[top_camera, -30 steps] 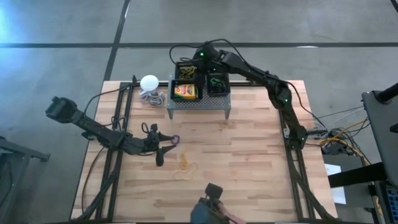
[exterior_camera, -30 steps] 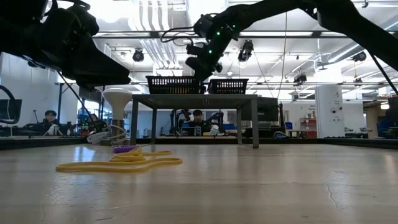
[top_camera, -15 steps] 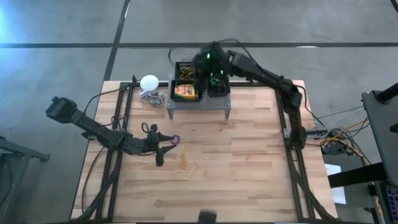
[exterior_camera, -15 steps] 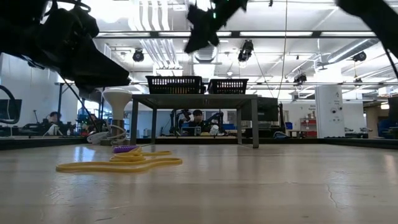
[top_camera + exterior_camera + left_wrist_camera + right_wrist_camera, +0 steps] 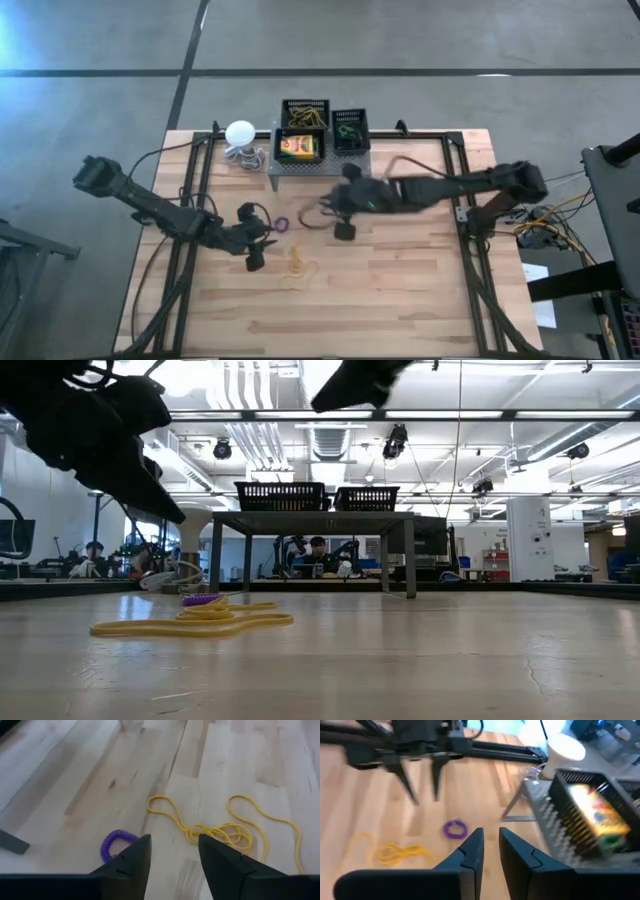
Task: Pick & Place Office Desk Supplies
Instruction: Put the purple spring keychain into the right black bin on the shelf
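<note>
Your purple ring [image 5: 282,224] lies on the bench [image 5: 400,290] beside a tangled yellow cord, your left claw [image 5: 262,240] poised over it, fingers apart, while your right claw [image 5: 335,215] hovers nearby, fingers narrowly parted, empty.

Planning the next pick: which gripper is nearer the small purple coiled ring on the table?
Left. The left gripper hangs right beside the small purple coiled ring, jaws open and empty. The right gripper is farther off, on the ring's other side, near the grey perforated stand.
</note>
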